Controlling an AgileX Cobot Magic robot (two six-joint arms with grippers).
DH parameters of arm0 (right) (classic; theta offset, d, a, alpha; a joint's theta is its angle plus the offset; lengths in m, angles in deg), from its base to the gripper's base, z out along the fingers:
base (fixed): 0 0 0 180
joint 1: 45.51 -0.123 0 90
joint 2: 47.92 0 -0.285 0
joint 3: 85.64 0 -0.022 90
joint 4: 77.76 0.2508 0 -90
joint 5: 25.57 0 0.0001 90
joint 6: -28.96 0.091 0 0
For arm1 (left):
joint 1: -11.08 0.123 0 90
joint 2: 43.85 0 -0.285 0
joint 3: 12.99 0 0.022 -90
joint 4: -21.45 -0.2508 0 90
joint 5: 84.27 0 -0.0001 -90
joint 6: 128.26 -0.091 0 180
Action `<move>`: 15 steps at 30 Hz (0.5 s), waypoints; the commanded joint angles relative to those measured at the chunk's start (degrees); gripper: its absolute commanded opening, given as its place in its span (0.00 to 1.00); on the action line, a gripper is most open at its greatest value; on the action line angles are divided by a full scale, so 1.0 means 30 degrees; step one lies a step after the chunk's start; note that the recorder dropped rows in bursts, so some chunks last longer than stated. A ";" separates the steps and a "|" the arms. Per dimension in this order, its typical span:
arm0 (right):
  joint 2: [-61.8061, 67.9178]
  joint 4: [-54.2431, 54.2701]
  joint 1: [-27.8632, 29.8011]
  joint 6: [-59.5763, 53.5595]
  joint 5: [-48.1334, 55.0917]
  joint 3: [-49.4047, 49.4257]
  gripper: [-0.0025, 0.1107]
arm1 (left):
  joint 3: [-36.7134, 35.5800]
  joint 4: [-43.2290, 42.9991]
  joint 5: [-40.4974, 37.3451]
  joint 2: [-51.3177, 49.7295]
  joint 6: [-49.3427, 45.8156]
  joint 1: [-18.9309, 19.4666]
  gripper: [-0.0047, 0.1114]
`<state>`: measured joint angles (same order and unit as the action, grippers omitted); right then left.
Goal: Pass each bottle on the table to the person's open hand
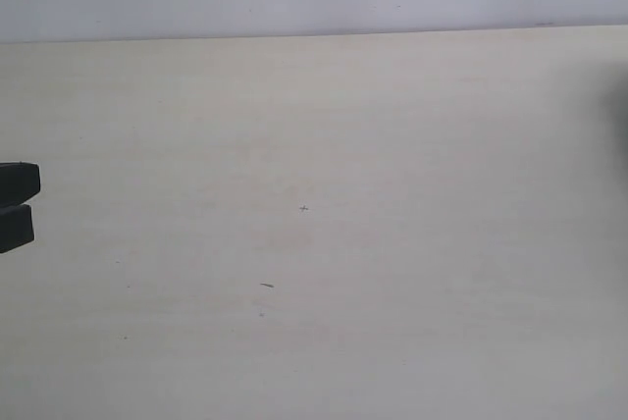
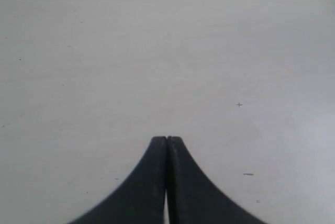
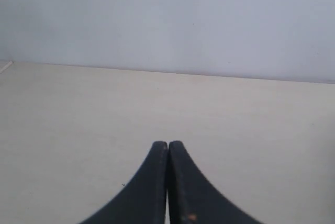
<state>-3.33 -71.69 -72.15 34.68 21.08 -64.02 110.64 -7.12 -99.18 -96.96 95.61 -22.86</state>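
Two robot hands are poised over a pale worktop [image 1: 392, 243]. On the part of it in view, nothing stands. The left hand [image 2: 167, 139] has its black fingers pressed together with nothing pinched between them. In the exterior view it shows only as two dark tips at the left margin. The right hand [image 3: 167, 143] is likewise pressed together and empty, and looks along the worktop toward a pale wall [image 3: 167, 20].

None of the bottles appears in any of the three views, nor does the person's open hand, so their position relative to either robot hand cannot be told. Only a small cross mark [image 1: 303, 208] and a short dark dash [image 1: 267, 286] break the surface, both well apart from the left hand's tips.

The step in hand is judged to be either locating a first bottle or waiting with nothing left to pass. If a bottle comes into view, it is best taken by the arm on its own side. The fingers should be spread before the approach and brought in level around the labelled middle. The squeeze should be light, since thin plastic is likely to buckle or slip. The bottle should be carried upright and let go only once it rests on the offered palm.
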 commanded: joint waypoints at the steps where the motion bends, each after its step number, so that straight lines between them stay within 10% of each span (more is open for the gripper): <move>1: -0.0089 0.0026 0.0008 0.0048 -0.0295 0.0110 0.02 | -0.0062 0.0032 0.0006 0.0131 -0.0059 0.0095 0.04; 15: -0.0089 0.0026 0.0008 0.0048 -0.0295 0.0110 0.02 | -0.0062 0.0032 0.0006 0.6773 -0.0059 0.5930 0.04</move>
<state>-3.33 -71.69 -72.15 34.68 21.08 -64.02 110.64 -7.12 -99.18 -81.44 95.61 -8.10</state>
